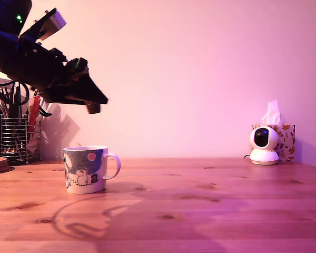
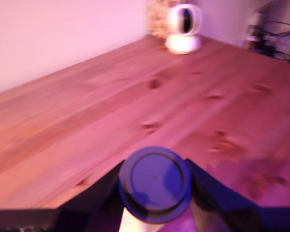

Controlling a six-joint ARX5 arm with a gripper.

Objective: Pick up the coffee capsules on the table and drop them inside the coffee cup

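**A:** ok, left to right in the exterior view, what've we got?

**B:** far left at the back there's a wire mesh holder point(image 1: 14, 138) stuffed with pens and stuff. Above it the dark arm point(image 1: 26, 58) slants down toward the right, with the tool point(image 1: 94, 107) hanging in the air above the coffee cup point(image 1: 85, 169) and slightly to its right. The cup sits on the wooden counter point(image 1: 210, 211), handle pointing right, bear picture facing the camera.

**A:** and the capsule?

**B:** clamped in the tool. The wrist view shows the coffee capsule point(image 2: 154, 183) lid-on, round and dark, with a finger point(image 2: 99, 195) pressed against each side. It's a bit blurry, but the tool looks closed snug on it. In the exterior view it's just a dark stub at the tip.

**A:** anything further right?

**B:** a small white dome camera point(image 1: 264, 146) far right near the wall, tissue box point(image 1: 282, 139) just behind it.
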